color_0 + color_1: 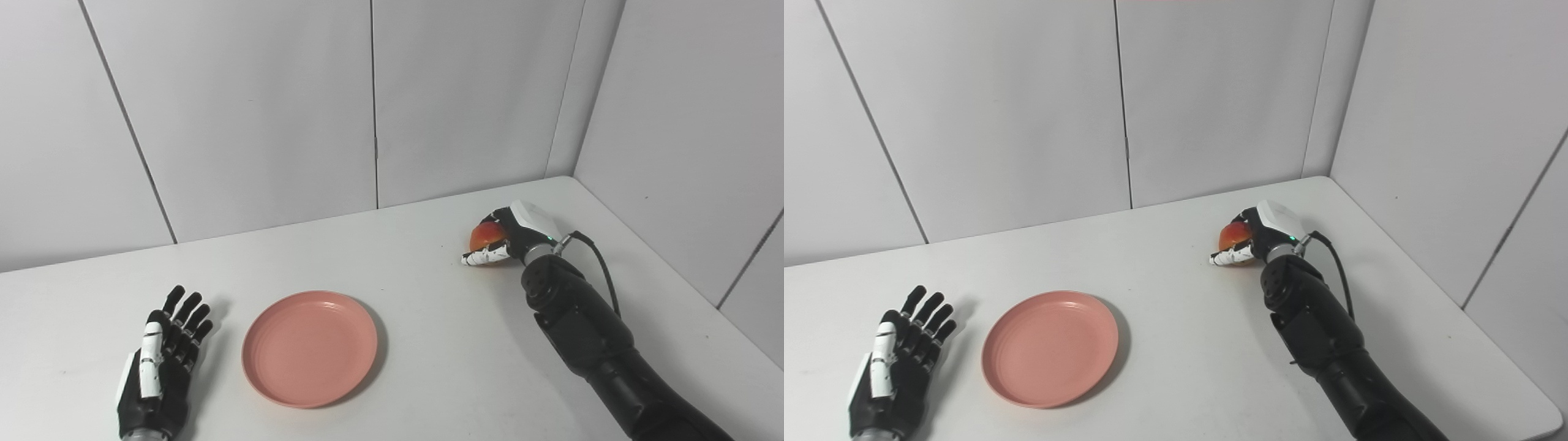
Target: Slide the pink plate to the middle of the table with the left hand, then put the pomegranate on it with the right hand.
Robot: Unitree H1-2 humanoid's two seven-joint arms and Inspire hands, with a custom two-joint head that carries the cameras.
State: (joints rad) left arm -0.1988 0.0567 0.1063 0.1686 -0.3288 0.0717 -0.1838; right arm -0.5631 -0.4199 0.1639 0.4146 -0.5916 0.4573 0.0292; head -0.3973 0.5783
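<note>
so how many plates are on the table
1: the pink plate sits left of centre near the front edge, beside the left robot hand and apart from it. No others in view.

Left hand, just beside the plate: black fingers and palm, a white segmented thumb, a silver wrist ring. Right hand, well apart from the plate: black with a white back shell, white thumb, small green light, silver wrist collar, black cable looping along a bulky matte-black forearm.
</note>
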